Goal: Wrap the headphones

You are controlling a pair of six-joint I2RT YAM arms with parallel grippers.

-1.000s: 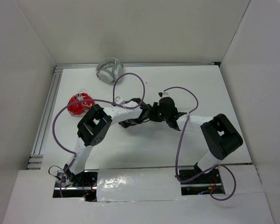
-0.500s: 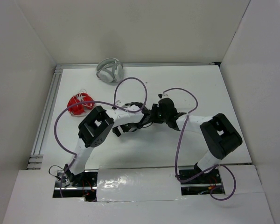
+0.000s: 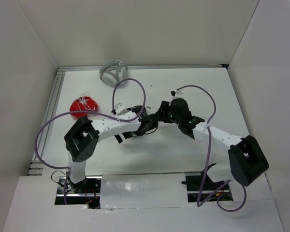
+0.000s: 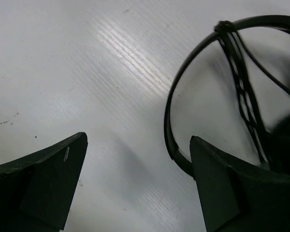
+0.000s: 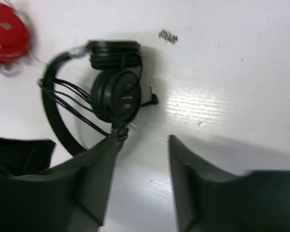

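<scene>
Black on-ear headphones (image 5: 111, 96) with a thin band lay midway between the bench's side edges, cable already wound across the band, seemingly only the plug (image 5: 153, 100) loose, while left gripper (image 4: 137, 140) and right gripper (image 5: 144, 140) gaped, holding nothing.
</scene>
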